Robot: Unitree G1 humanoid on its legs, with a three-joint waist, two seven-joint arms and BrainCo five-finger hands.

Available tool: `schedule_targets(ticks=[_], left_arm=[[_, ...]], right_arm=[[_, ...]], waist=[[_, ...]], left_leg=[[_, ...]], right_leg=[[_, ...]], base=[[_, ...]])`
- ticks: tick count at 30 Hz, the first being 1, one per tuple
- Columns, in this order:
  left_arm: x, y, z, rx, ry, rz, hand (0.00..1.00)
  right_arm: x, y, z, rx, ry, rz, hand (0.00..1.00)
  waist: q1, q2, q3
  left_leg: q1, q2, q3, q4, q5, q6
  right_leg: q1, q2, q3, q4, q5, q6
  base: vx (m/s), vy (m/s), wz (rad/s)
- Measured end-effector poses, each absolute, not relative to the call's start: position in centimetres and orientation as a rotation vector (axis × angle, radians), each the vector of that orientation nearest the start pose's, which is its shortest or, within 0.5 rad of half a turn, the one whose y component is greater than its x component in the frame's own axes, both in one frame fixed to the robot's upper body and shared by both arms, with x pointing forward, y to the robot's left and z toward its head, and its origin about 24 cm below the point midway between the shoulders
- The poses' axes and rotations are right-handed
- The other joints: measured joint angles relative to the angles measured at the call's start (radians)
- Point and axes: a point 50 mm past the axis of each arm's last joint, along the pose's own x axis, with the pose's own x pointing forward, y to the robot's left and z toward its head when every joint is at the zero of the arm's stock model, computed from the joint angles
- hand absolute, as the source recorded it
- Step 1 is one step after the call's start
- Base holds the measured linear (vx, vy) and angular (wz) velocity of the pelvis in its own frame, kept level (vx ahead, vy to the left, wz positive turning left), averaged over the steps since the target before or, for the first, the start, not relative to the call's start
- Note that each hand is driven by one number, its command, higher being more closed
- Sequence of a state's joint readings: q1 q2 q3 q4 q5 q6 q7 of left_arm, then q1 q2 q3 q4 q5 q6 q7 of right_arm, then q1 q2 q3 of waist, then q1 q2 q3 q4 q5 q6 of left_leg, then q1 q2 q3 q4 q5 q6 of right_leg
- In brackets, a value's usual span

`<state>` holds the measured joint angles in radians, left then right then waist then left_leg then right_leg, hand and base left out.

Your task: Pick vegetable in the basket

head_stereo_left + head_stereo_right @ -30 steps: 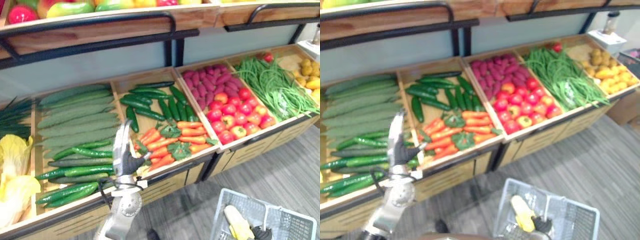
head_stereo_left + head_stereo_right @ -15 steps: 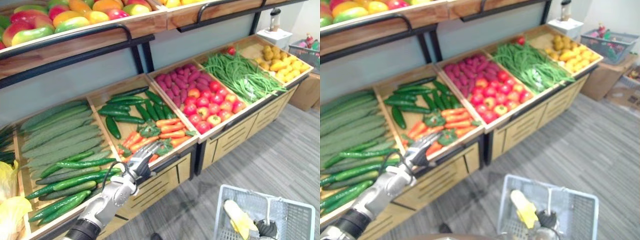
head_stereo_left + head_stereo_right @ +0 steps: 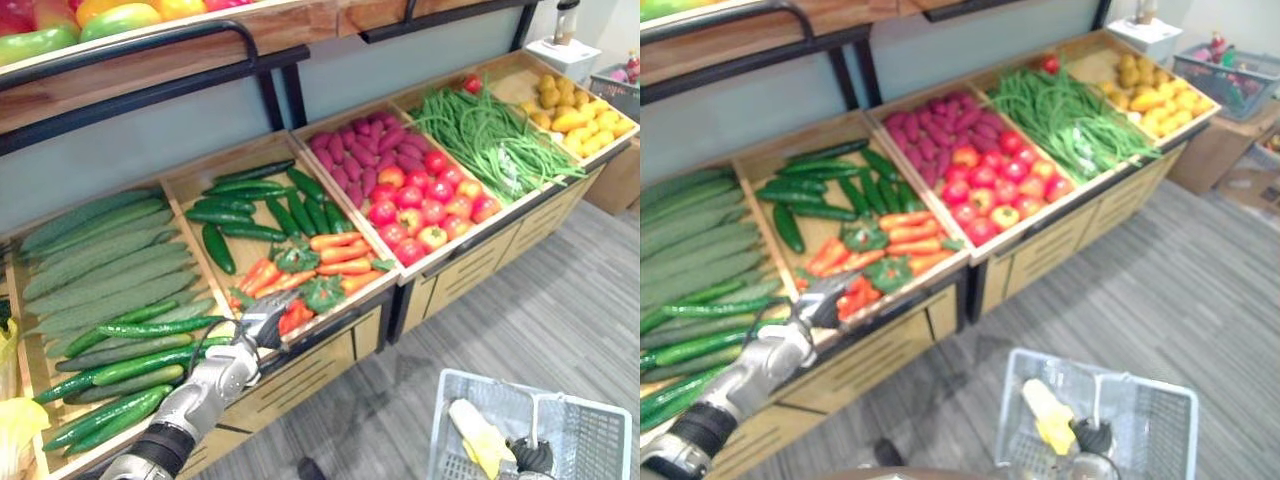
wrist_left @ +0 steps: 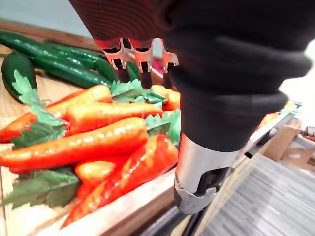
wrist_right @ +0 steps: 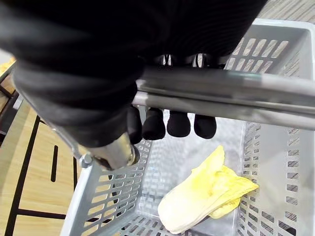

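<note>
**LEFT HAND AT THE CARROT CRATE, BASKET HELD IN THE RIGHT**

The left hand (image 3: 262, 322) is at the near edge of the carrot crate (image 3: 385, 285). Its fingers (image 4: 141, 55) are extended and spread slightly apart, and they hold nothing. The carrots (image 4: 93, 143) lie in a loose heap directly under and ahead of the fingertips, orange with green leafy tops. The thumb sits at the crate's front rail.

The right hand (image 3: 531, 459) is below and to the robot's right of the carrot crate. Its fingers (image 5: 167, 123) are curled round the basket handle (image 5: 231, 93). The grey basket (image 3: 520, 382) hangs over the floor. A yellow leafy vegetable (image 5: 203, 195) lies on its bottom.

It cannot be determined whether the left fingertips touch a carrot or the leaves. The left wrist view has the dark ribbed cover across part of the crate. The near part of the basket is cut off at the frame edge in both eye views.

The carrot crate shares its compartment with dark cucumbers (image 3: 250, 200), stacked behind the carrots. To the robot's left of it lie long pale green gourds (image 3: 100, 255) and more cucumbers. To its right are purple sweet potatoes (image 3: 368, 155) and tomatoes (image 3: 430, 205), then green beans (image 3: 490, 140), then yellow fruit (image 3: 570, 105). All crates sit tilted on a wooden stand (image 3: 470, 275). An upper shelf (image 3: 150, 55) runs above. The floor (image 3: 570, 310) is grey plank.
</note>
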<state>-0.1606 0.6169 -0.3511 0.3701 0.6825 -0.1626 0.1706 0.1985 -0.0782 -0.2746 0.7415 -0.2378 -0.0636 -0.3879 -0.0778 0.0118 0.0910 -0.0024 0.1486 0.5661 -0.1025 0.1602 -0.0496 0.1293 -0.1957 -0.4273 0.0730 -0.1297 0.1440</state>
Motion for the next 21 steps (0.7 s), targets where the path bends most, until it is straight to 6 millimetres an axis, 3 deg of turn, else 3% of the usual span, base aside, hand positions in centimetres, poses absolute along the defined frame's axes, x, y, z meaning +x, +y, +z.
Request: schedule_targets(ticks=[10,15,21], left_arm=[[28.3,22.8,3.5,1.320,-0.039,-0.132,0.00],[28.3,23.0,3.6,1.319,-0.032,-0.122,0.00],[28.4,23.4,3.1,1.325,-0.001,-0.123,0.00]], right_arm=[[10.6,-24.9,-12.2,-0.377,0.831,-0.590,1.00],[10.8,-25.0,-12.0,-0.377,0.819,-0.595,1.00],[10.7,-25.0,-12.0,-0.375,0.820,-0.592,1.00]], waist=[[0.000,0.005,0.002],[0.000,0.015,0.010],[0.001,0.009,0.020]], left_leg=[[0.007,0.001,-0.002,-0.006,-0.001,-0.002],[0.007,0.004,-0.006,-0.006,-0.007,-0.009],[0.001,0.005,-0.006,-0.006,-0.009,-0.010]], right_leg=[[0.004,-0.001,-0.002,-0.001,-0.006,-0.010],[0.001,0.001,-0.003,-0.001,-0.007,-0.012],[-0.006,0.000,-0.003,-0.002,-0.008,-0.012]], base=[[-0.02,-0.014,-0.01],[-0.03,-0.007,-0.02],[0.00,0.000,0.00]])
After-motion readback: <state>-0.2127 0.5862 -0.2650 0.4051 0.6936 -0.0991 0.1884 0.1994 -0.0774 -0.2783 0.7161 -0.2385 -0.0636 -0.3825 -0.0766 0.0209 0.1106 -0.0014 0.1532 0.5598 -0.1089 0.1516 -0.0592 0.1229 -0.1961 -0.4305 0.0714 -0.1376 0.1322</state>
